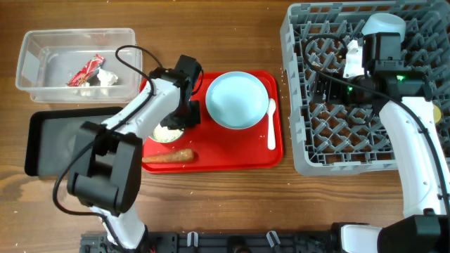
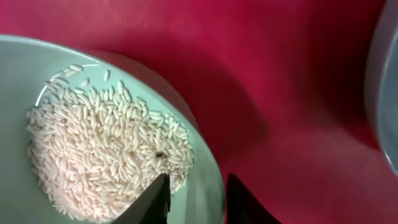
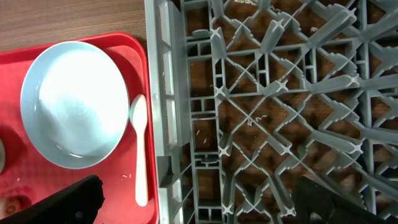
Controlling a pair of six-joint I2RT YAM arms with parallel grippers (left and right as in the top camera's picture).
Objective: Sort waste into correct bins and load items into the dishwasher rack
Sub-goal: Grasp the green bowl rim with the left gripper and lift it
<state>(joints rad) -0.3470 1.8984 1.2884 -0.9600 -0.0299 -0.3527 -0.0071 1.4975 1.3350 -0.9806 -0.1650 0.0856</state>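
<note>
My left gripper (image 1: 181, 119) is closing on the rim of the pale green bowl (image 1: 166, 133), one finger inside and one outside, as the left wrist view (image 2: 198, 200) shows. The bowl (image 2: 25, 68) holds white rice crumbs (image 2: 106, 149) and sits on the red serving tray (image 1: 275, 159). The pale blue plate (image 1: 235, 100), white spoon (image 1: 271, 124) and orange carrot piece (image 1: 169, 157) also lie on that tray. My right gripper (image 3: 196, 205) is open and empty above the left side of the grey dishwasher rack (image 1: 292, 91). The red-and-white wrapper (image 1: 86, 69) and white scrap (image 1: 106, 77) lie in the clear tub (image 1: 34, 49).
The black tray (image 1: 63, 144) lies left of the red tray, below the clear tub. The right wrist view shows the plate (image 3: 71, 102) and spoon (image 3: 140, 149) beside the rack's wall (image 3: 166, 93). The small blue bowl and yellow cup are not clearly in view.
</note>
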